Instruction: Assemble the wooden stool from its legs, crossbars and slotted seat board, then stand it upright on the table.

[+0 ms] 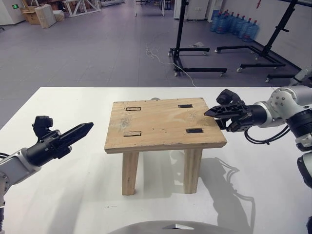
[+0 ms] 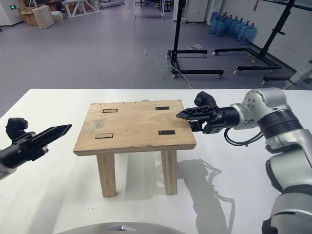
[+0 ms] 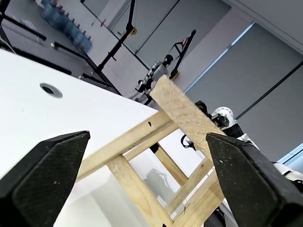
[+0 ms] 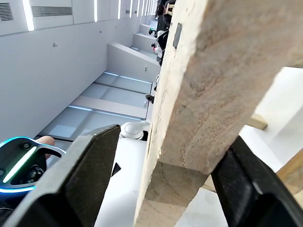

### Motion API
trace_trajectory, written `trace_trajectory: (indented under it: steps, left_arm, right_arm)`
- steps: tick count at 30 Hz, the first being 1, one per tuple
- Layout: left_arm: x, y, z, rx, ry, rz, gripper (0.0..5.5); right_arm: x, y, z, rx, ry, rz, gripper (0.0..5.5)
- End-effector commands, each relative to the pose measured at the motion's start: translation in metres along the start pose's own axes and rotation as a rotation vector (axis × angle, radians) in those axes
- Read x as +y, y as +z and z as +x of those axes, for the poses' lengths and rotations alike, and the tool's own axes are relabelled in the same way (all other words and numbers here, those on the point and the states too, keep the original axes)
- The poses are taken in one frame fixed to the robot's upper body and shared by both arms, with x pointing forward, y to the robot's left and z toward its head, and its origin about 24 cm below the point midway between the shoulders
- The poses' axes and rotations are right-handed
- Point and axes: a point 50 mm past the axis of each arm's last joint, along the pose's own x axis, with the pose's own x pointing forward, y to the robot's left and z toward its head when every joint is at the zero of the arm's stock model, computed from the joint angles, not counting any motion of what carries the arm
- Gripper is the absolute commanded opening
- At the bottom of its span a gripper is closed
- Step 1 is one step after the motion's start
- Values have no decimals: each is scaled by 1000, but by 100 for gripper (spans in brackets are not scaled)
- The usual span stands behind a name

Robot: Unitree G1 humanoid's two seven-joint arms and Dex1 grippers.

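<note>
The left claw point(image 1: 83, 129) hangs well above the near-left part of the white table point(image 1: 58, 195), well apart from the stool and pointing toward it. In the left wrist view its two fingers point(image 3: 45, 175) are spread wide with nothing between them. That view also shows the crossbars point(image 3: 135, 139) under the seat.

The stool point(image 1: 146, 161) stands upright at the middle of the table. Its two front legs point(image 1: 130, 173) are vertical and the slotted seat board point(image 1: 161, 122) lies flat on top. The board's long side runs left to right, and its near edge is turned a little off square to the robot. Four slots point(image 1: 195, 130) show in the top, two nearer and two farther. Bare table lies all around the stool, widest on the near side and to the left.

The right claw point(image 1: 217, 120) reaches in from the right at the board's right edge. One finger is over the top face and one below it. In the right wrist view the board's edge passes between the fingers point(image 4: 90, 175), and a gap shows beside one of them, so the claw straddles the board without clamping it.

Beyond the table's far edge is grey floor with black wheeled stands point(image 1: 195, 53) and a row of water bottles point(image 1: 234, 24).
</note>
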Motion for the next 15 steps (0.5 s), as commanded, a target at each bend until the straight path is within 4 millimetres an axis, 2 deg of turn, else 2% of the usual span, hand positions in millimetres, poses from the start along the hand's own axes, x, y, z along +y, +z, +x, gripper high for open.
trace_trajectory:
  steps: [1,6,10,15]
  left_arm:
    - [-2,-8,-6,13,17,20,450]
    - [-4,-19,3,45,-1,28,450]
    - [-2,-21,4,59,-8,35,450]
    - [-2,-26,-4,55,-4,34,450]
  right_arm:
    - [10,-11,-20,-72,-16,-68,311]
    - [-7,-36,-20,-13,-73,-14,311]
    - [-19,-47,-23,-2,-112,1,311]
    - [-11,-46,-32,-59,-83,-43,311]
